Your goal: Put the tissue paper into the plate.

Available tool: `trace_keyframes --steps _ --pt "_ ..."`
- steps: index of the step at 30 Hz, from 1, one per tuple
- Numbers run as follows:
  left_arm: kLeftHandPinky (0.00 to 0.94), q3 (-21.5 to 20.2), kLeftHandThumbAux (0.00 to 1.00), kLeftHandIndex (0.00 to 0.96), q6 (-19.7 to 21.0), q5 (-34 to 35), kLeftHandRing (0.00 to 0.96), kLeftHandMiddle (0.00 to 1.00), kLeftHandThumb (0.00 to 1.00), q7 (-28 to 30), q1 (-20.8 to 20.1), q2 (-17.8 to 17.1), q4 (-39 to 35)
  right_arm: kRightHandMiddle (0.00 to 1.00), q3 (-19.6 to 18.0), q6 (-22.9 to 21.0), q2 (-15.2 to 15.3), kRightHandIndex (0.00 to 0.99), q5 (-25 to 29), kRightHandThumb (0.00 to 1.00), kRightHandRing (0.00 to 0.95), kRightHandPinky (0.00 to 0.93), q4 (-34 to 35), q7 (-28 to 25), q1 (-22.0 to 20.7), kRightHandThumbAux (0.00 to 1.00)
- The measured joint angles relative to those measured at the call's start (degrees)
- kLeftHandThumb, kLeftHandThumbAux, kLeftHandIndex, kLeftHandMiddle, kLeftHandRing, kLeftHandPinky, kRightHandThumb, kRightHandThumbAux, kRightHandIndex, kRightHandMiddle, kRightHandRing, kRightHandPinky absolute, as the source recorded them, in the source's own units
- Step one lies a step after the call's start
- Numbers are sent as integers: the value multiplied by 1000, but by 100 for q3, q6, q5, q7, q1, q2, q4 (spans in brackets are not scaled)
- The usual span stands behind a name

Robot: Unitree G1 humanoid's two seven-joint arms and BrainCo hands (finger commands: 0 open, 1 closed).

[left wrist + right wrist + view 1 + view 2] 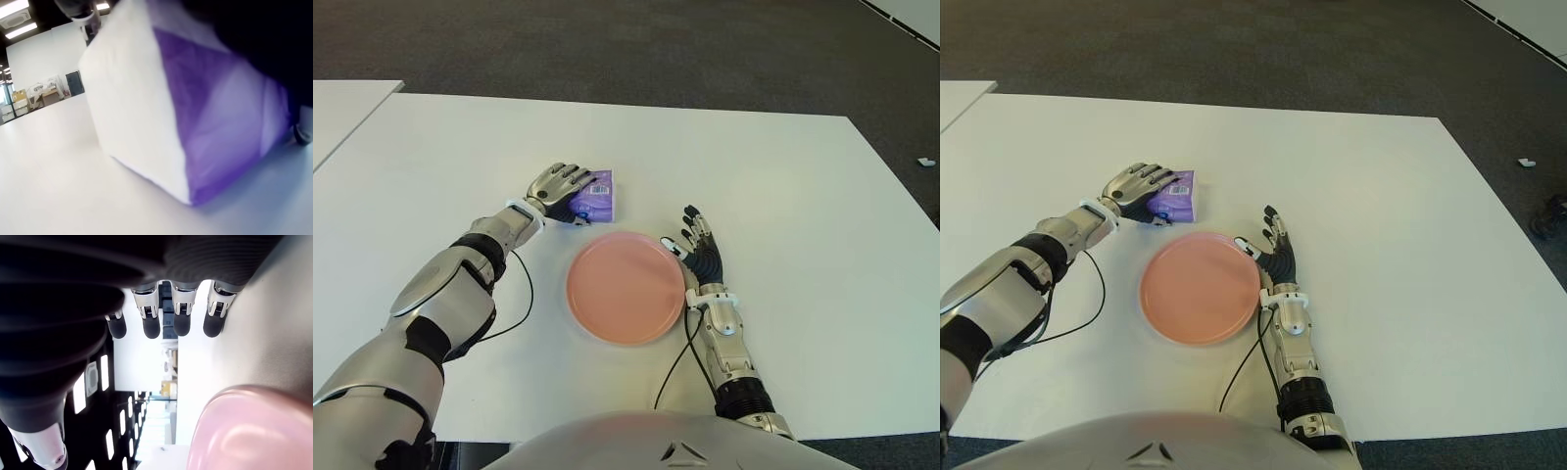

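The tissue paper point(600, 197) is a purple and white pack lying on the white table point(803, 215), just beyond the far left rim of the pink plate point(625, 287). My left hand point(560, 186) covers the pack's left side, its fingers curled over the top. In the left wrist view the pack point(195, 122) fills the picture and its lower edge sits on the table. The plate holds nothing. On its edge beside the plate's right rim is my right hand point(700, 253), fingers point(151, 325) spread and holding nothing.
A black cable point(519, 304) loops on the table under my left forearm, and another point(675, 367) runs by my right wrist. A second white table point(342, 108) stands at the far left. Dark carpet lies beyond the table's far edge.
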State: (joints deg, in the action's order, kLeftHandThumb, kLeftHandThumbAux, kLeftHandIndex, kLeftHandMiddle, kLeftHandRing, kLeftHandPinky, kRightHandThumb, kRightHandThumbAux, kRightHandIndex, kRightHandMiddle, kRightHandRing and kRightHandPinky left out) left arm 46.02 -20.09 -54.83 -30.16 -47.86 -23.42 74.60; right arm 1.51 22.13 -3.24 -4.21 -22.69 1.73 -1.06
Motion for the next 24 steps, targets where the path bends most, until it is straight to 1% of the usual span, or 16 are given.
trace_keyframes --steps 1,3,4,5,7,12,18,24 --pt "615 14 639 380 12 -1 575 575 578 -31 -5 1 0 0 0 -5 -1 0 1 37 0 0 8 0 6 702" --pt "713 117 671 414 102 -56 659 650 662 -270 -13 2 -1 0 -2 -26 0 0 1 34 0 0 27 3 17 702" --pt "729 188 676 418 169 -114 672 662 674 -436 -15 2 -1 0 -1 -42 0 0 1 33 0 0 42 4 25 702" --pt "765 240 682 427 221 -153 704 695 694 -560 -16 3 -1 0 -1 -53 0 0 1 31 0 0 58 4 35 700" --pt "808 311 688 437 315 -209 745 739 716 -789 -15 13 0 0 -2 -61 0 0 1 28 0 0 79 9 50 699" --pt "834 348 692 443 437 -191 796 801 732 -1079 23 67 0 0 -5 -84 0 0 -5 24 0 0 105 59 66 694" --pt "828 208 695 444 384 -15 823 828 733 -1093 59 116 1 0 5 -89 2 0 -19 23 0 0 106 107 70 688" --pt "824 177 697 443 336 78 830 836 731 -1086 79 126 7 0 8 -88 2 0 -15 27 0 0 107 121 71 689"
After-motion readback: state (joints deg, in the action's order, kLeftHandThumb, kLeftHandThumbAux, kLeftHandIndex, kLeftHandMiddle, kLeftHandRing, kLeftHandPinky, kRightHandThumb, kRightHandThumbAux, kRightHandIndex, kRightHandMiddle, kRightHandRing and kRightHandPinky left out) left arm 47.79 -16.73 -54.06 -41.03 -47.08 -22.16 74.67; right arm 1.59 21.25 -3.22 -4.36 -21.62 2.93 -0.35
